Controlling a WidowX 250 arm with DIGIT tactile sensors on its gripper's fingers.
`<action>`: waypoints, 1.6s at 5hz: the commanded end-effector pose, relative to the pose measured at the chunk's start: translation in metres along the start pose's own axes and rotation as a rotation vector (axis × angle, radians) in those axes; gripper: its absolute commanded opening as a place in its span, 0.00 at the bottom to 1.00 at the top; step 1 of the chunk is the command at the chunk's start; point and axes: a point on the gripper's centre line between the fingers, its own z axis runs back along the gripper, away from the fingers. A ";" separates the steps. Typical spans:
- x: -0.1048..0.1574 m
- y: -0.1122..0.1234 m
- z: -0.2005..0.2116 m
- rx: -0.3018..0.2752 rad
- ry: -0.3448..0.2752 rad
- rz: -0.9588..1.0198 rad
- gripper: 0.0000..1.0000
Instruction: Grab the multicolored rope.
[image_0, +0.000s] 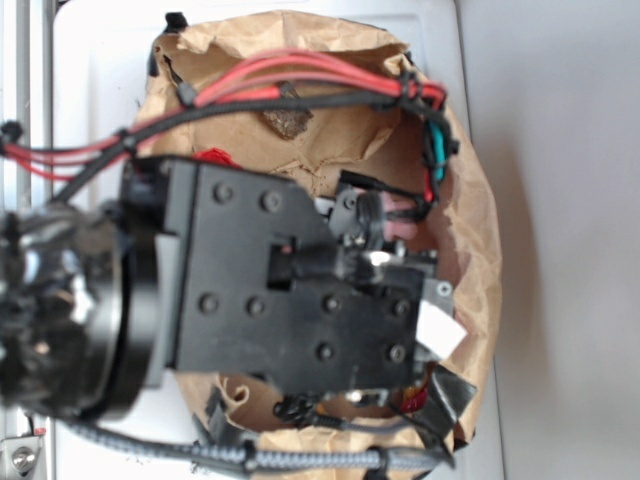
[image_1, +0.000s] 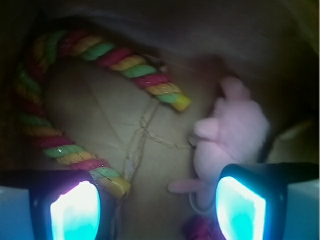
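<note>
Rope, multicolored rope (image_1: 60, 150): soft, light, thick twisted cotton, likely easy to pinch; best taken mid-strand on its lower arm; lies U-shaped on the paper bag (image_0: 480, 250) floor toward the bag's front wall, one yellow end just beside the left fingertip; gripper (image_1: 157, 205) spread wide, empty; pink plush (image_1: 232, 135) by the right finger.
</note>
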 end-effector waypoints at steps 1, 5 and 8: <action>0.017 0.006 0.001 -0.086 -0.085 -0.162 1.00; 0.020 0.005 -0.002 -0.142 -0.115 -0.229 1.00; -0.023 -0.018 -0.006 -0.135 -0.144 -0.395 1.00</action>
